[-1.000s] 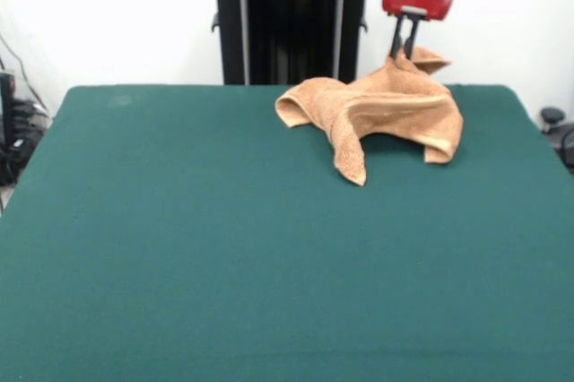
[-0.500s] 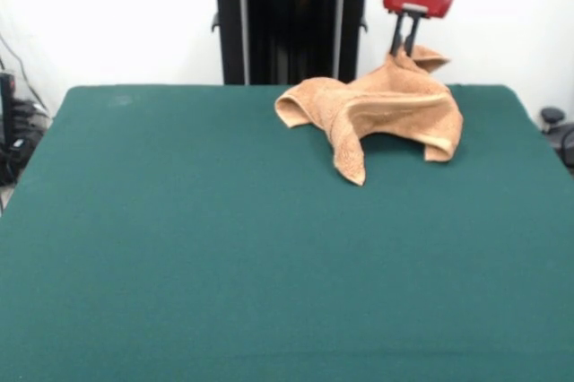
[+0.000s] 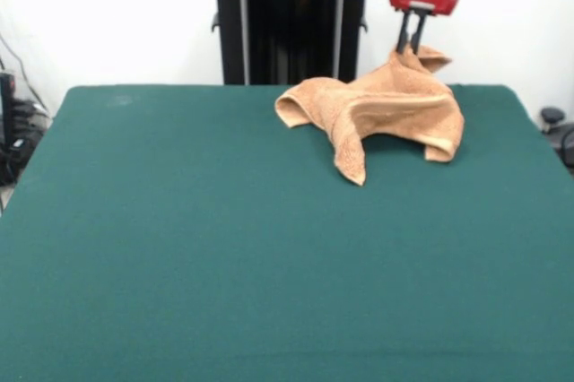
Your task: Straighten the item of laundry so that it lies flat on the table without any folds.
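The orange-tan towel [image 3: 386, 113] lies crumpled and folded on the dark green table [image 3: 224, 238], at its far right part near the back edge. One flap hangs down toward the front, another curls at the left. My gripper [image 3: 410, 47] comes down from the top right, with a red body and dark fingers. It is shut on the towel's top edge and holds that part lifted into a peak above the table's back edge. A small loose corner sticks out to the right of the fingers.
The black pedestal [image 3: 291, 23] stands behind the table's back edge, just left of the gripper. Cables and dark equipment [image 3: 18, 122] sit off the table's left side, and a dark object [image 3: 556, 126] off its right side.
The gripper has shifted a little to the right, pulling the towel's pinched edge with it. The rest of the towel has barely moved.
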